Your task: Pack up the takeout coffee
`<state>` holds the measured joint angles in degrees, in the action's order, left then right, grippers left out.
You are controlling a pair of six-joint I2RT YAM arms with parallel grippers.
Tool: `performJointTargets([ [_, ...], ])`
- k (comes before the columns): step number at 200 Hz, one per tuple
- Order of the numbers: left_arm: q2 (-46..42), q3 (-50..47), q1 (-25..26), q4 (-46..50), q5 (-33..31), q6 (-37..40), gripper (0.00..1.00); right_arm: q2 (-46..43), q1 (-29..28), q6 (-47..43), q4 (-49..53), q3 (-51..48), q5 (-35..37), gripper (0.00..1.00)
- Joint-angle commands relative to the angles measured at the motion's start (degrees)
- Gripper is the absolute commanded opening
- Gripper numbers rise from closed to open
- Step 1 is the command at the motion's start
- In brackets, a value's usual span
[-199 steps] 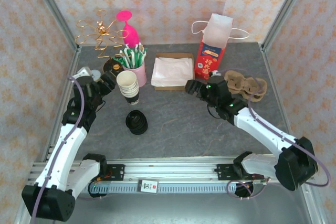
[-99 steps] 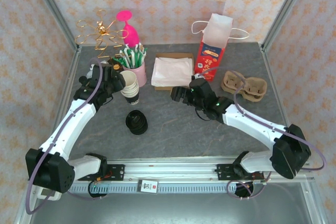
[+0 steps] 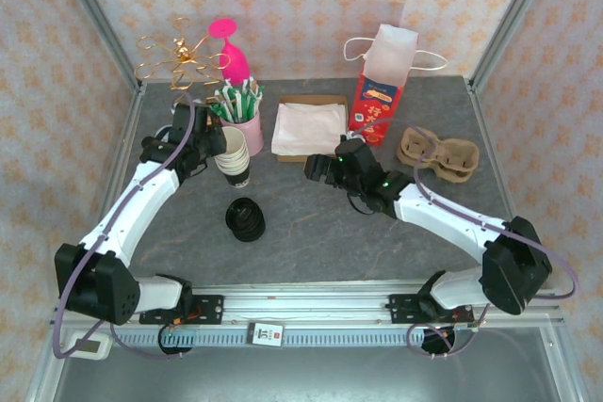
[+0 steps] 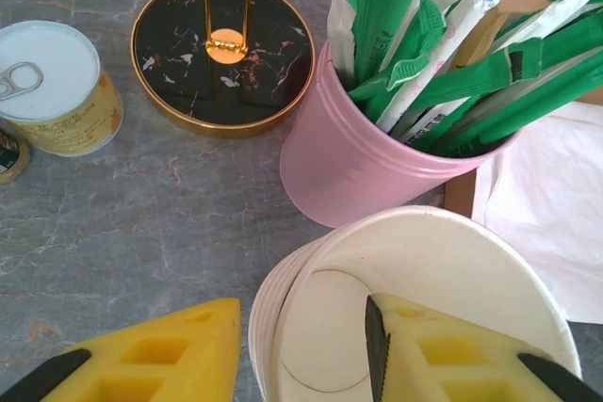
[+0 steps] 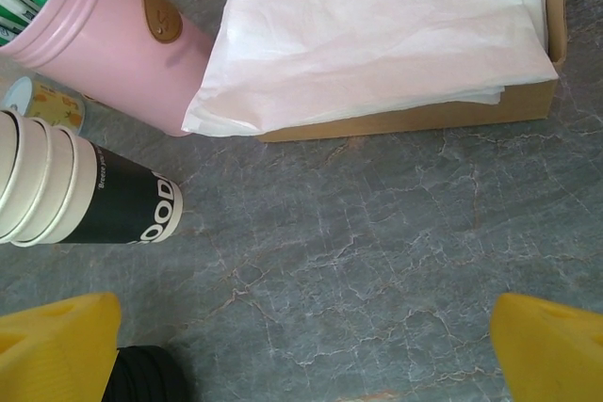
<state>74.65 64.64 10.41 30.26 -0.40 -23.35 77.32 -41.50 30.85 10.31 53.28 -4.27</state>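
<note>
A gold wire stand (image 3: 179,61) rises from a round black marbled base (image 4: 221,54) at the back left of the grey stone-patterned table (image 3: 320,233). A tin can (image 4: 52,87) with a pull tab sits near the base. A bright pink object (image 3: 229,49) stands just right of the stand.

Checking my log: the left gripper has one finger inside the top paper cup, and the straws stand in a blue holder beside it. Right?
The holder is pink, not blue, as the left wrist view shows. The left gripper does have one finger inside the top paper cup.
</note>
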Motion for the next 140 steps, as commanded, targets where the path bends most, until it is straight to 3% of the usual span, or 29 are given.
performJointTargets([
  [1, 1.14, 1.64, 0.31, 1.86, -0.58, 1.84, 0.4, 0.55, -0.52, -0.73, 0.54, 1.74, 1.77, 1.0],
  [74, 1.66, 3.31, 0.6, 3.13, -1.68, 3.7, 0.19, 0.46, -0.52, -0.65, 0.6, 1.3, 2.8, 1.0],
  [140, 3.09, 5.18, 0.67, 5.24, -1.72, 4.8, 0.08, -0.1, -0.53, -0.69, 1.8, 2.09, 4.01, 1.0],
])
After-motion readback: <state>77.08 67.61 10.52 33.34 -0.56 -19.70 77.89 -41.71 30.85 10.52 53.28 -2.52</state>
